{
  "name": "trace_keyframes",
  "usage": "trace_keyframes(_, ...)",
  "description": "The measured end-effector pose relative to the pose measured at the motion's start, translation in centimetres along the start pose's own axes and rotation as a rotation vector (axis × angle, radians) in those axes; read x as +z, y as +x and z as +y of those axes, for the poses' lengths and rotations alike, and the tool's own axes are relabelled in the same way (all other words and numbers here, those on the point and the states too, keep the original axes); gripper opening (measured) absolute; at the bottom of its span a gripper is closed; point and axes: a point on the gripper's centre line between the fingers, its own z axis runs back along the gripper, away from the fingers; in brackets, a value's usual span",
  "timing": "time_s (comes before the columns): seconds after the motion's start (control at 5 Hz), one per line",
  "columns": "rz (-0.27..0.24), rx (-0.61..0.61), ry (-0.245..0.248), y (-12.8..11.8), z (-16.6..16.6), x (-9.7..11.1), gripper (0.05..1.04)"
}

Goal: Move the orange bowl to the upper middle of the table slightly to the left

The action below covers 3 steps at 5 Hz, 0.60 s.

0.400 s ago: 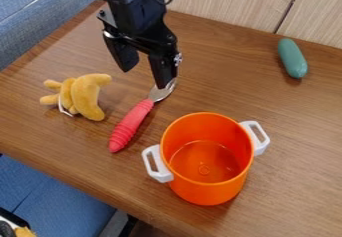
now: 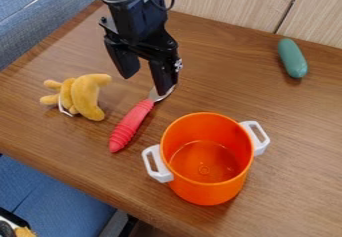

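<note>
In the camera view, your pincer (image 2: 144,85) hangs released, fingers apart, by the metal end of the spoon (image 2: 130,126); the orange bowl (image 2: 207,192) stands upright on the desk (image 2: 287,181), lower right of the spoon. Clear the spoon, straddle one bowl wall squarely, grip, then lift.

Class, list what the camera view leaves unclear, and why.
In the camera view:
- spoon's head: partly hidden by the gripper
- mark inside the orange pot: too small
- dark and yellow item, lower left: cut off by edge
- arm's base: beyond the top edge
</note>
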Motion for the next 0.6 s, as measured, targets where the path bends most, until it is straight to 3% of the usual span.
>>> trace_keyframes(0.2, -0.008, -0.055, -0.075, 0.1, -1.2, 0.1, 1.0)
trace_keyframes(0.4, -0.035, -0.162, -0.187, 0.2, -3.0, 0.2, 1.0)
trace_keyframes(0.6, 0.0, -0.248, -0.228, -0.2, -5.0, 0.0, 1.0)
